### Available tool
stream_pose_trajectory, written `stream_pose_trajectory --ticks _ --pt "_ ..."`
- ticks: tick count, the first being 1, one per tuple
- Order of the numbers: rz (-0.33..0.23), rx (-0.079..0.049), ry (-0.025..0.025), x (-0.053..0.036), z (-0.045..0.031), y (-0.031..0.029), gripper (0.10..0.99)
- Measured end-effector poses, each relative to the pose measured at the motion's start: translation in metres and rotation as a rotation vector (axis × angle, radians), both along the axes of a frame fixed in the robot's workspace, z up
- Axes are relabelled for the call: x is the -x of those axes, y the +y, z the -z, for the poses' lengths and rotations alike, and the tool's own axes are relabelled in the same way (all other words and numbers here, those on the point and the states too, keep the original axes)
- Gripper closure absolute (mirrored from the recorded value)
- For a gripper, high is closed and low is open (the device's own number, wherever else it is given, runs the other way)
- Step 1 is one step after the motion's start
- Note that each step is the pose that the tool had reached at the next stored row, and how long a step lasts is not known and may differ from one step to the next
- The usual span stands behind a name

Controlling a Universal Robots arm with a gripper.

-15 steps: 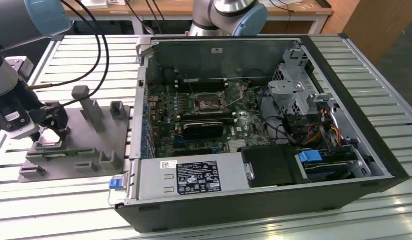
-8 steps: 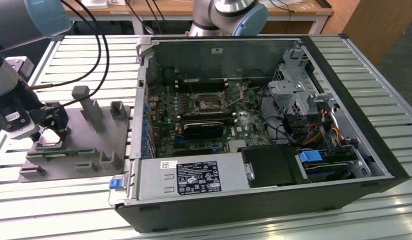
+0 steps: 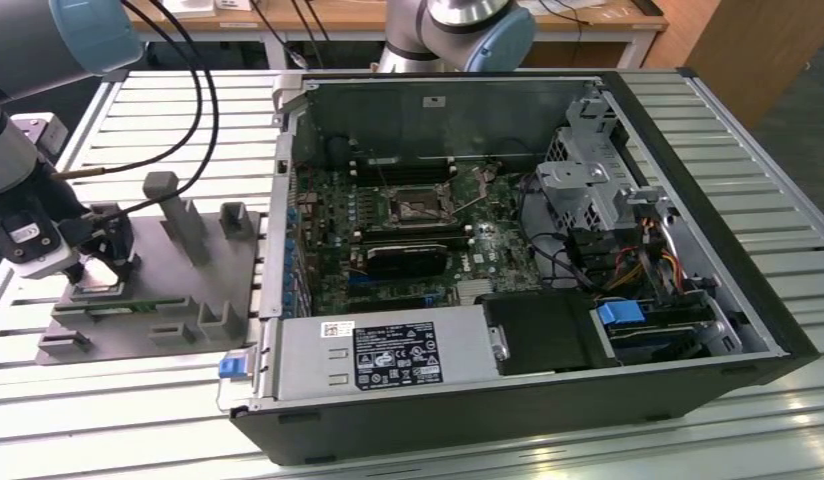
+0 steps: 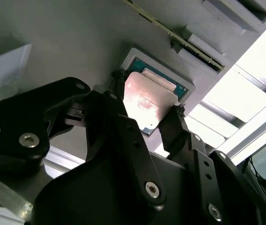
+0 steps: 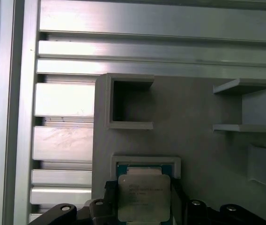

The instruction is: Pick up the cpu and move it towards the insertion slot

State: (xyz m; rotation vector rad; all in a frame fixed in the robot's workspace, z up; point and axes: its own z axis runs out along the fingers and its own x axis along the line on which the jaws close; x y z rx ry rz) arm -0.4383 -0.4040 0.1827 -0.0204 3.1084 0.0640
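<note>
The cpu (image 4: pixel 147 101), a flat square chip with a silvery top and a green rim, lies at a square recess of the grey plastic tray (image 5: pixel 203 108). My gripper (image 4: pixel 147 93) straddles it, its black fingertips (image 4: pixel 118 77) pressed against two opposite edges of the cpu (image 5: pixel 144 197). In the exterior view my gripper (image 3: pixel 99 255) hangs over the tray (image 3: pixel 145 320) at the exterior view's left. The insertion slot (image 3: pixel 415 205), a square socket with a shiny metal frame, sits on the motherboard inside the open computer case, well to the exterior view's right of my gripper.
Upright grey posts (image 3: pixel 185 225) rise from the tray beside my gripper. The case's metal wall (image 3: pixel 281 200) stands between tray and motherboard. A power supply (image 3: pixel 385 355) and drive cage (image 3: pixel 586 190) crowd the case. Black cables (image 3: pixel 185 70) trail from my arm over the slatted aluminium table (image 3: pixel 145 420).
</note>
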Motion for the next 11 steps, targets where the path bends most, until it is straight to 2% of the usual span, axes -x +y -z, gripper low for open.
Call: stream_pose_trajectory --ticks 4,11 --pt "0.0 0.0 -0.0004 0.0 -0.001 0.0 0.545" --pt "0.0 0.0 -0.0007 0.0 -0.0142 0.0 0.545"
